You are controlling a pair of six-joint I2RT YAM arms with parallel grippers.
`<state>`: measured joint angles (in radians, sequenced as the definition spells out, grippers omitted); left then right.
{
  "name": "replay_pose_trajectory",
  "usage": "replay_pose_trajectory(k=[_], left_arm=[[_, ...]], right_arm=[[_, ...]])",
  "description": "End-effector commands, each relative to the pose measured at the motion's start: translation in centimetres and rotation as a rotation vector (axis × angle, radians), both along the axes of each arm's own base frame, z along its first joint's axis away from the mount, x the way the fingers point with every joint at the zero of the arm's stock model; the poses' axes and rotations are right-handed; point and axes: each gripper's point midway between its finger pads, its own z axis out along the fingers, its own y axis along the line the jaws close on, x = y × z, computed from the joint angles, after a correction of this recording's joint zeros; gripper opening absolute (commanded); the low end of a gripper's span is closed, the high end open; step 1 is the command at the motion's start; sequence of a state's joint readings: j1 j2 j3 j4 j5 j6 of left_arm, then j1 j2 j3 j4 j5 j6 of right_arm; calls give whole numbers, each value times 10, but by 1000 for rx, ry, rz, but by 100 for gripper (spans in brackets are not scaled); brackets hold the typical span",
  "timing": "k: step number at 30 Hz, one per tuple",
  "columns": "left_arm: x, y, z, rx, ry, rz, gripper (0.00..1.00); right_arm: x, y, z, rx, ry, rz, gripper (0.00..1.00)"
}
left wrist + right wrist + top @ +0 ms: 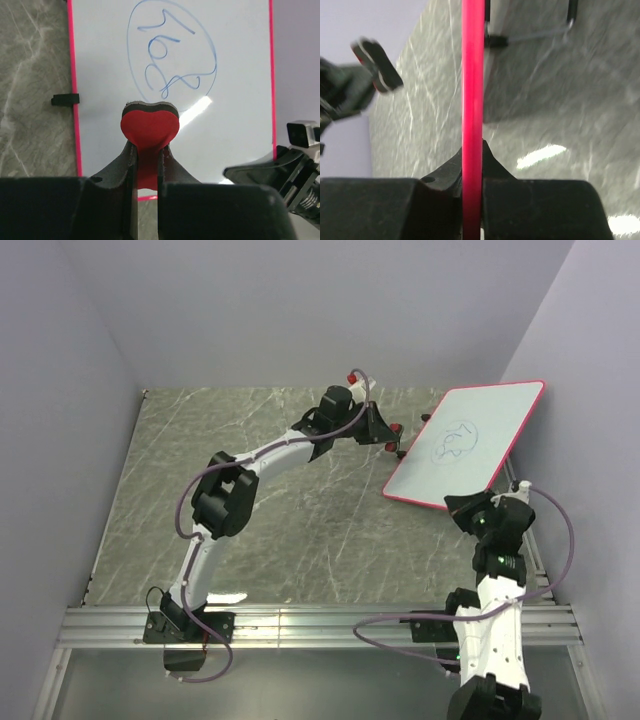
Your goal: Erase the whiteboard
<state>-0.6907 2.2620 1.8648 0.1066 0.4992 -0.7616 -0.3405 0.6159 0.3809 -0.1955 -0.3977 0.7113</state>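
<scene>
Left claw (146,150) clamps my eraser (150,124), poised just short of the scribble (167,55); my right claw (472,160) pinches the whiteboard's (240,125) near rim, tilted at the table's (250,440) far right corner — I should press flat and sweep broadly, board braced.

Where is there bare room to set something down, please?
Bare grey marble table lies between the left wall and left arm, and near-centre between both arms. Crowded far right: the pink-rimmed whiteboard in the right gripper, the left gripper holding a red heart-shaped eraser.

One whiteboard (490,455), one red eraser (150,127) — two end effectors: left (148,145), right (472,152).
</scene>
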Motion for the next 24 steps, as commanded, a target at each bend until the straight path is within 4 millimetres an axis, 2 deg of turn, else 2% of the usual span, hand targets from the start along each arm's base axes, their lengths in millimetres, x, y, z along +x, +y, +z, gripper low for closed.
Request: replay_pose_trajectory(k=[1, 3, 5, 6, 8, 9, 10, 13, 17, 20, 22, 24], left_arm=[[-3, 4, 48, -41, -100, 9, 0], [-9, -3, 55, -53, -116, -27, 0], [-13, -19, 65, -78, -141, -89, 0], [-26, -32, 68, -89, -146, -147, 0], [-32, -56, 70, -98, -171, -200, 0], [-46, -70, 72, -118, -178, -246, 0], [-50, -77, 75, -171, -178, -251, 0], [-69, -94, 64, -179, -145, -290, 0], [-107, -115, 44, -179, -123, -392, 0], [-123, -128, 29, -143, -127, -406, 0], [-122, -131, 10, -80, -113, -383, 0], [-109, -132, -3, -36, -102, -318, 0]], right_arm=[[-48, 57, -37, 108, 168, 254, 0], [-54, 62, -35, 119, 171, 271, 0], [-58, 65, -31, 118, 151, 279, 0], [-60, 65, -30, 112, 147, 281, 0], [-61, 64, -32, 106, 153, 281, 0], [-61, 64, -34, 108, 155, 280, 0], [-60, 63, -34, 103, 158, 274, 0], [-55, 60, -32, 91, 158, 265, 0], [-53, 59, -35, 90, 170, 260, 0], [-55, 61, -39, 97, 188, 266, 0], [-56, 62, -39, 89, 193, 275, 0], [-60, 64, -38, 82, 203, 288, 0]])
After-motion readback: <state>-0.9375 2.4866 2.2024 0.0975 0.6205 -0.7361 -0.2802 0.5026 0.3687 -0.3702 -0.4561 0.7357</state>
